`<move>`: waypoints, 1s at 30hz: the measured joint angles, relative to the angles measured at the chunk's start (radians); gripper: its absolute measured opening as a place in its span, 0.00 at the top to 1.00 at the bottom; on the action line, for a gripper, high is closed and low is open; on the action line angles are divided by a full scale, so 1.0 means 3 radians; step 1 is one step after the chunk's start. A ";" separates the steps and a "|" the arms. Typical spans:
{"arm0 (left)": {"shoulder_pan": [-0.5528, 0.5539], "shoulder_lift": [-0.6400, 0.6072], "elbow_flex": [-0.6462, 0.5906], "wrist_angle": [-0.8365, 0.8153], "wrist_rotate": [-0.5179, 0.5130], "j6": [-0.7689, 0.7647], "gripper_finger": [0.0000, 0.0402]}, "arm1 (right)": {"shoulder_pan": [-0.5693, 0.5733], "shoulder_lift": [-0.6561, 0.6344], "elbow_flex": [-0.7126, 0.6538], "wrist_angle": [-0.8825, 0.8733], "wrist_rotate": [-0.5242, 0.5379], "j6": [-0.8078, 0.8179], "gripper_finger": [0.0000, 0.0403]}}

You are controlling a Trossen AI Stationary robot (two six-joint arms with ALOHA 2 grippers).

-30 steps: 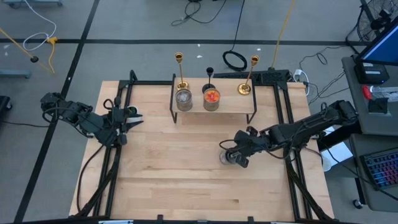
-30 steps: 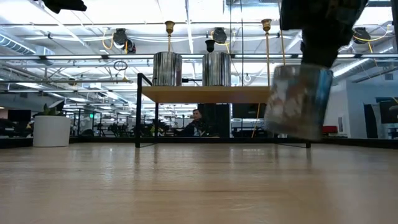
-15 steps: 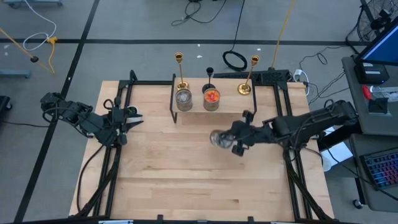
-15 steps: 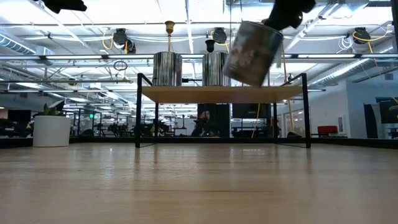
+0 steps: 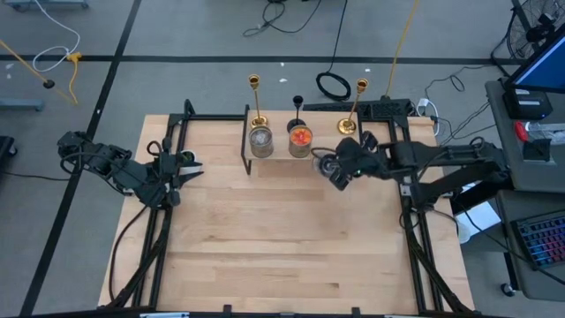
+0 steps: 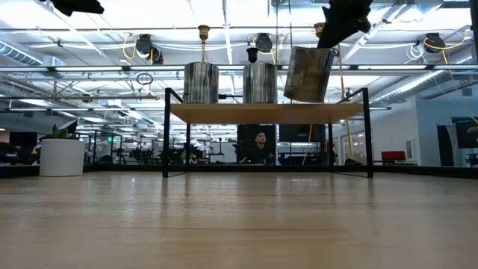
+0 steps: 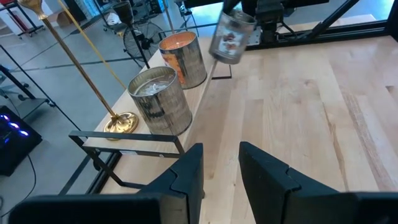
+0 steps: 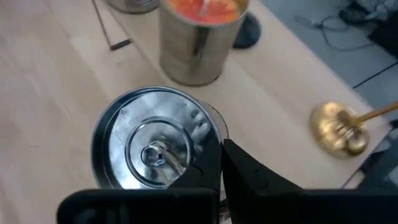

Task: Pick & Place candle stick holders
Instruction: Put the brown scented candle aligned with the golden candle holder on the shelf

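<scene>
Two gold candle stick holders [image 5: 256,104] [image 5: 352,108] and a shorter black one [image 5: 297,108] stand on their round bases at the back of a wooden shelf [image 5: 328,152]. A silver tin candle [image 5: 260,141] and an orange one [image 5: 300,140] stand in front of them. My right gripper [image 5: 341,170] is shut on a third shiny tin candle [image 6: 308,73], held just above the shelf's right part. My left gripper [image 5: 187,166] is open and empty above the table's left side. My right gripper holds the tin candle by its rim [image 8: 208,134], on the side toward the arm. One finger [image 8: 205,171] reaches over the rim into the tin and the other [image 8: 252,177] stands outside the wall. The fingers slant down from the table's right. The tin hangs clear, slightly tilted.
The shelf stands on a black metal frame [image 6: 168,134] at the table's far middle. Black rails [image 5: 168,212] [image 5: 415,221] run along both table sides. Bare wood [image 5: 282,238] lies in front of the shelf. A person [image 6: 260,143] shows in the room behind.
My right gripper has carried the tin candle up from just above the table's right middle toward the far edge, to over the shelf's right part. The tin tipped on the way and now hangs nearly upright.
</scene>
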 joint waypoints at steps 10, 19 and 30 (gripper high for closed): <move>0.0000 0.0000 0.0000 0.0000 0.0004 -0.0001 0.73 | -0.0289 -0.0140 0.0008 -0.0016 -0.0001 -0.0222 1.00; 0.0001 0.0000 0.0000 0.0000 0.0005 -0.0001 0.73 | -0.0651 -0.0216 0.0008 -0.0135 0.0016 0.0037 1.00; 0.0000 0.0000 0.0000 -0.0003 0.0005 -0.0003 0.73 | -0.0875 -0.0219 0.0006 -0.0225 -0.0012 0.0078 1.00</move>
